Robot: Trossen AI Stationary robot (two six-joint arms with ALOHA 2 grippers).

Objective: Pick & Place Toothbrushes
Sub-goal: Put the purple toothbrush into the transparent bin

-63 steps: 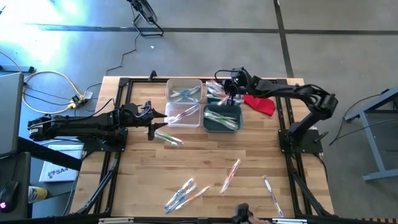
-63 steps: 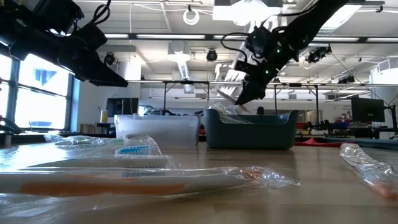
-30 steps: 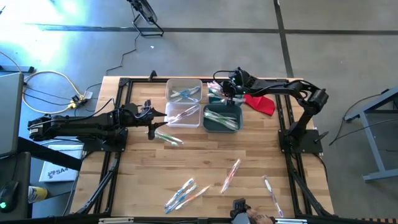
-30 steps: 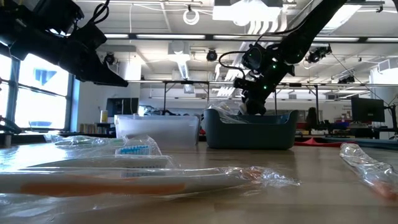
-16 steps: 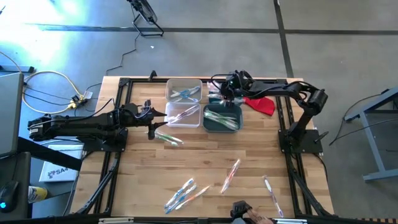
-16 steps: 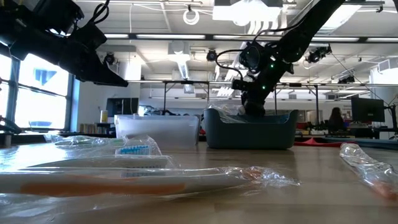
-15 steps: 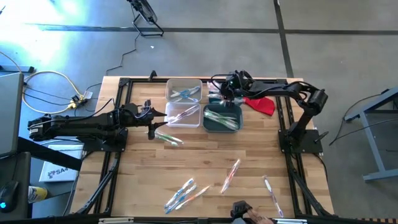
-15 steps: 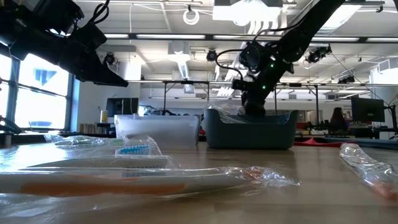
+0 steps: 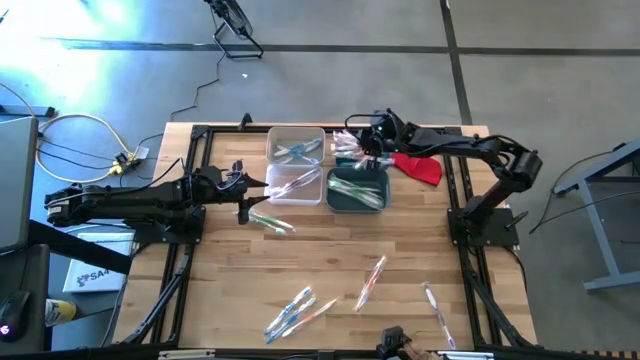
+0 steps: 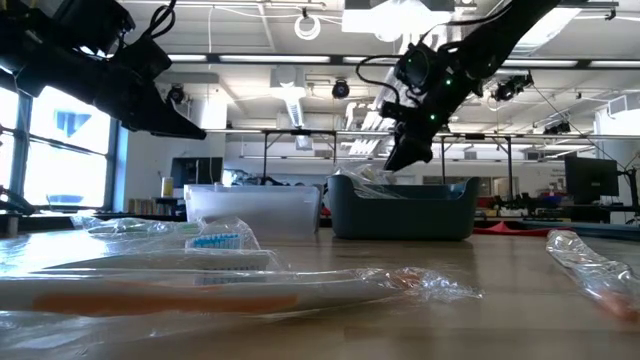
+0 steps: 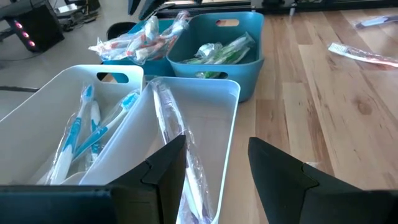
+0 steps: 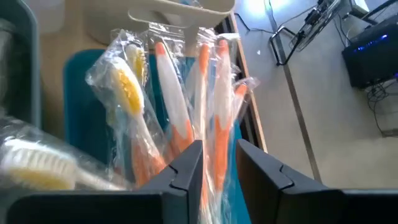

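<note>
Wrapped toothbrushes lie loose on the near table [image 9: 290, 312], [image 9: 372, 280], [image 9: 435, 300], and one [image 9: 270, 222] lies by my left gripper. Others lie in four bins: two white ones [image 9: 296, 147], [image 9: 295, 183], a dark teal one [image 9: 357, 189] and a far blue one [image 11: 155, 37]. My right gripper [image 9: 366, 152] hangs just above the blue bin's orange toothbrushes [image 12: 205, 93], its fingers a narrow gap apart, with a wrapped one held between them. My left gripper [image 11: 216, 146] waits open at the near white bin's left side.
A red cloth [image 9: 418, 167] lies right of the bins at the far edge. Black frame rails [image 9: 190, 250] run along the table's left and right sides. A wrapped toothbrush [image 10: 200, 280] lies close in front of the low camera. Bare wood shows mid-table [image 9: 330, 245].
My right gripper has risen from inside the far blue bin to just above its rim, staying over the same spot. A toothbrush comes up with it. My left arm has kept still.
</note>
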